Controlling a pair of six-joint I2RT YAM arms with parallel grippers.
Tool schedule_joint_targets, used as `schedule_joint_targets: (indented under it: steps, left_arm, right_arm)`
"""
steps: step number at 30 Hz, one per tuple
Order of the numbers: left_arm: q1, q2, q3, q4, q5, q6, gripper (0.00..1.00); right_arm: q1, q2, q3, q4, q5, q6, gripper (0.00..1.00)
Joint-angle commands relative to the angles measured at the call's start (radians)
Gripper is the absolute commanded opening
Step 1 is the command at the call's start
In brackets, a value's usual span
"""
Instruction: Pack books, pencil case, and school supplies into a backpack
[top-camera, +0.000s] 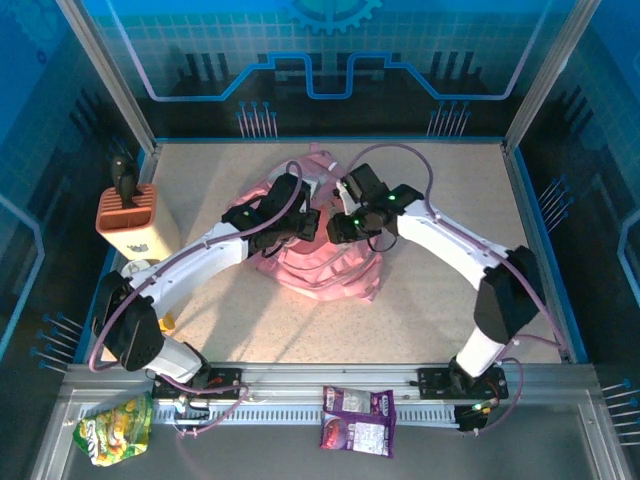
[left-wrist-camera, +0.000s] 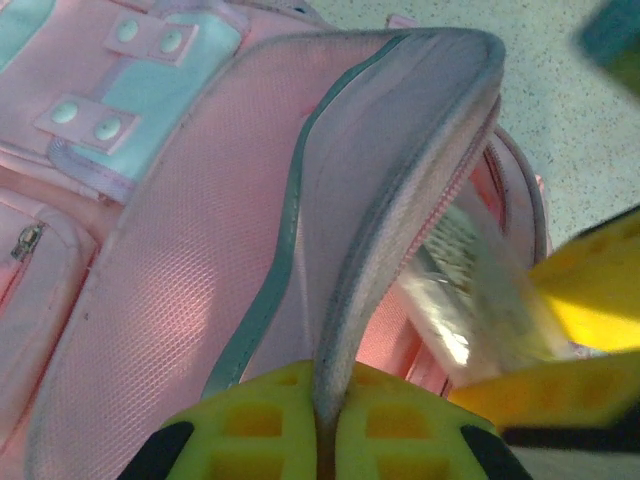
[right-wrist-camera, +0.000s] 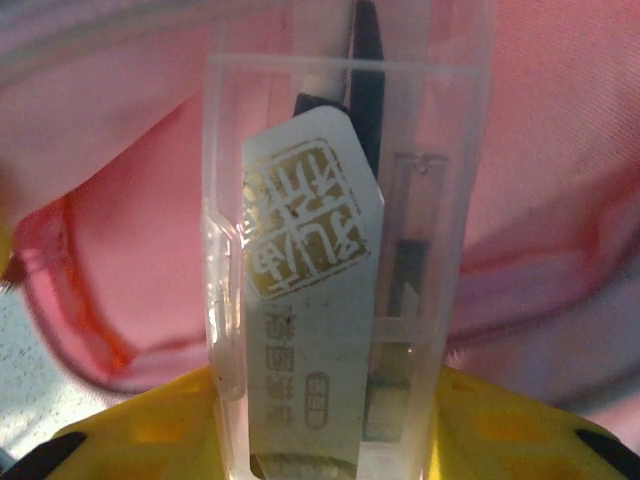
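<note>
Leftward, block holder (top-camera: 133, 222) apart from backpack (top-camera: 330, 270)

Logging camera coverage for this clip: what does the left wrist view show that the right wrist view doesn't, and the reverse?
Left wrist: the left gripper pinching the backpack's raised flap edge, plus mint snap tabs. Right wrist: the gold printed label on the clear school supplies case, between the right gripper's fingers. Shared: pink backpack fabric, and that clear case at the opening.
</note>
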Motion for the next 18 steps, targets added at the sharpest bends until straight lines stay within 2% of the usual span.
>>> schedule_joint_targets:
  steps: [1,5,9,13,16,18]
  left_arm:
    - [-0.002,-0.056,0.049,0.085,0.040,-0.067,0.00]
    - [-0.002,-0.048,0.046,0.102,0.052,-0.125,0.00]
    - [0.000,-0.033,0.045,0.107,0.043,-0.154,0.00]
    - [0.000,-0.038,0.040,0.102,0.047,-0.168,0.00]
    - [0.002,-0.045,0.026,0.108,0.051,-0.172,0.00]
    - [0.001,-0.042,0.023,0.107,0.059,-0.178,0.00]
  right_arm:
    - [-0.037,0.050,0.067,-0.005,-0.018,0.008,0.44]
    - [-0.056,0.077,0.102,0.047,-0.064,0.081,0.49]
    - [-0.057,0.060,0.082,0.155,-0.164,0.150,0.59]
    - [-0.067,0.038,0.056,0.121,-0.238,0.135,0.65]
    - [-0.083,-0.032,-0.068,0.189,-0.288,0.155,0.65]
    - [-0.093,-0.071,-0.141,0.219,-0.278,0.170,0.60]
